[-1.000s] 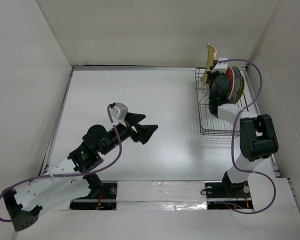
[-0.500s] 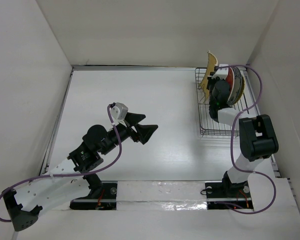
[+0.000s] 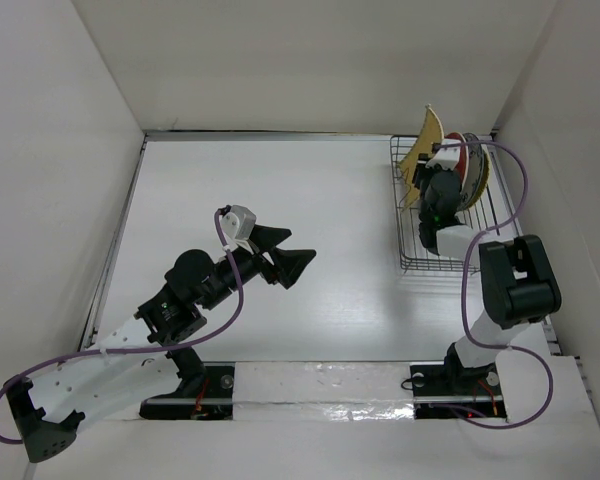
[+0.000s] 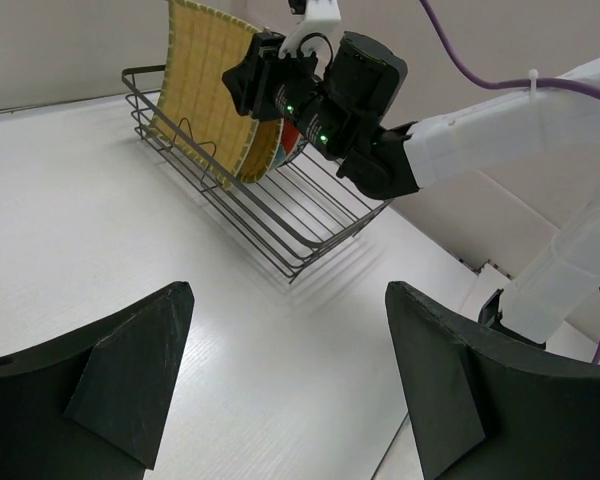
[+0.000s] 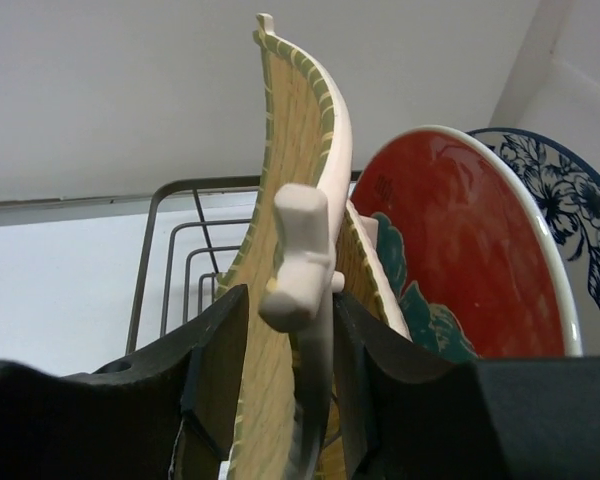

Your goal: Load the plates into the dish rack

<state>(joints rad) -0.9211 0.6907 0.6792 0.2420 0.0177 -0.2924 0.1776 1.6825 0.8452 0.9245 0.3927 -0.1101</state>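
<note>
Yellow ribbed bamboo-look square plate (image 3: 425, 140) now stands on edge at the far end of the black thin-wire dish rack (image 3: 417, 262). It sits lower than a second ago and is tipped toward the plates behind it. The right gripper (image 3: 438, 172) straddles its rim. I judge the plate seated and the release under way, and every plate I can find from overhead stands in the rack, so the loading looks nearly done

The right wrist view shows what the overhead view hides under the wrist: a finger on each side of the bamboo plate (image 5: 285, 130), though I cannot tell whether they still pinch it. Behind it stand the large round red plate with teal-white pattern (image 5: 460, 250) and a white plate with dark floral rim (image 5: 580, 215). The left wrist view gives the side-on look, with the plate's lower edge down among the rack's wires (image 4: 310, 255). It also shows the left gripper (image 4: 290, 295) spread wide and empty over the white table (image 4: 100, 220)
</note>
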